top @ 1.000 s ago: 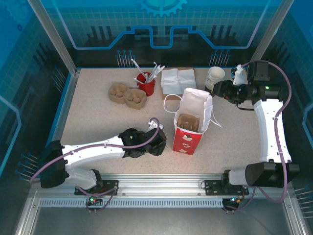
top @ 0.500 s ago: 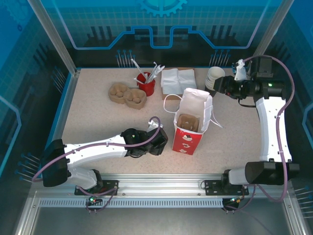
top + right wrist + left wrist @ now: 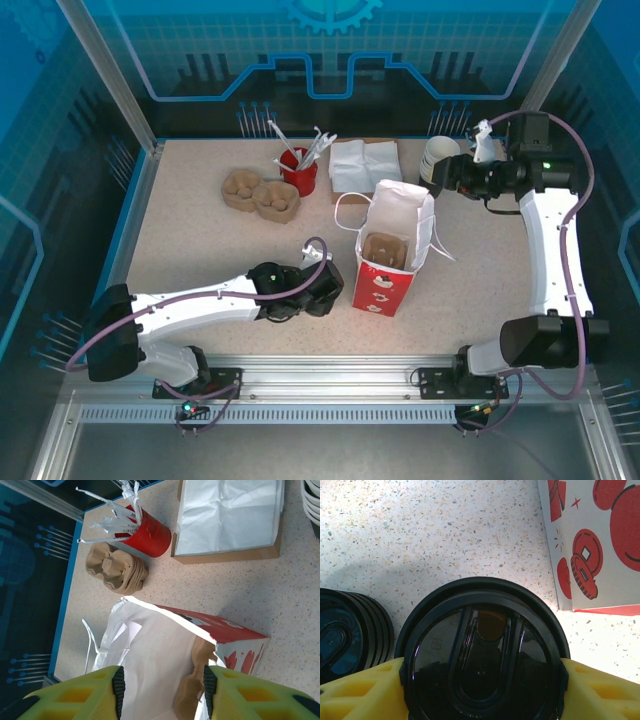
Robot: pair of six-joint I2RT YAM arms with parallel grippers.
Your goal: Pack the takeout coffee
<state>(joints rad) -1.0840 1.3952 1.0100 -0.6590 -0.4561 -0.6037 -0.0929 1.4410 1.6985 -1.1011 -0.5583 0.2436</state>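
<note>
The left arm (image 3: 190,308) lies low, stretched rightward across the near side. The left gripper (image 3: 482,680) has its yellow fingers (image 3: 365,690) pressed against both sides of the takeout coffee (image 3: 480,645). The right arm (image 3: 548,250) extends to the far right and bends leftward at the wrist, the right gripper (image 3: 162,690) tilted down with its jaws spread apart.

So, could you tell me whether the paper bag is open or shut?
Open: the paper bag stands upright, its mouth spread wide, with a brown cup carrier visible inside.
</note>
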